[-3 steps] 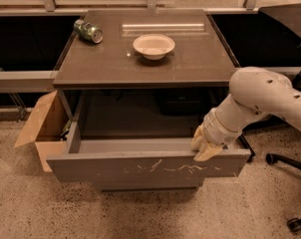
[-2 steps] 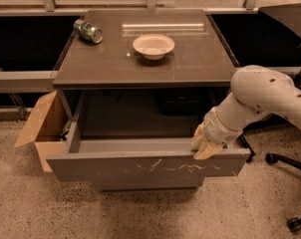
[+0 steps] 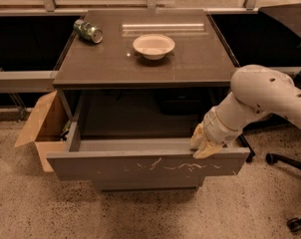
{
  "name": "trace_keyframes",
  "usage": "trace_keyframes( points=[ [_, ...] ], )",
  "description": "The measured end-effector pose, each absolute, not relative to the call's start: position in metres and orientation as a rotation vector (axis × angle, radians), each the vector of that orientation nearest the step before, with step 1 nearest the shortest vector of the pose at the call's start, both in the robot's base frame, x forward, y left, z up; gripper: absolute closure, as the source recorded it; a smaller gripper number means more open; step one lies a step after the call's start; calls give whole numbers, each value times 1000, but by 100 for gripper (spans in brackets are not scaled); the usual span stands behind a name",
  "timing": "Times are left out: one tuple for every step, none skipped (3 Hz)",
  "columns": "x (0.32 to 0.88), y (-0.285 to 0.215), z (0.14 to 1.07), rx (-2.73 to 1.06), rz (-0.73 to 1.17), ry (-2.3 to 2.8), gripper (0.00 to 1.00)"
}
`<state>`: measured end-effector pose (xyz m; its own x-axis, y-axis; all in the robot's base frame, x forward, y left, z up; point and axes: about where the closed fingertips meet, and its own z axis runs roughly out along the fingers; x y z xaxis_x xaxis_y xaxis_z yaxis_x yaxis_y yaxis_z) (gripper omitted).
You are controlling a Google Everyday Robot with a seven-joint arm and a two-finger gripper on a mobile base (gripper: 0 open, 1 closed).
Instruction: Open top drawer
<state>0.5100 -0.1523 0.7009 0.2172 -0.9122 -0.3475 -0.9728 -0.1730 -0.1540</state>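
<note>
The top drawer (image 3: 145, 166) is a wide grey-brown panel with white squiggly scratches, and it stands pulled well out from the cabinet, its inside showing a black object at the back right. My gripper (image 3: 204, 144) on the white arm (image 3: 262, 96) rests at the top edge of the drawer's front panel near its right end, fingers hooked over the rim. A narrower grey drawer front (image 3: 148, 185) shows just below the open one.
On the cabinet top (image 3: 140, 63) lie a white bowl (image 3: 154, 46) and a green can (image 3: 87, 31) on its side. An open cardboard box (image 3: 41, 128) stands at the cabinet's left. Office chair wheels (image 3: 290, 218) are at the right.
</note>
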Motion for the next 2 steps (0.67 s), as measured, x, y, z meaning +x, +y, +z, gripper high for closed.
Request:
trace_keyframes(
  points=[
    [512,-163,715,-2139,262,1730,7],
    [513,-172,733,-2131,249,1712,0]
  ],
)
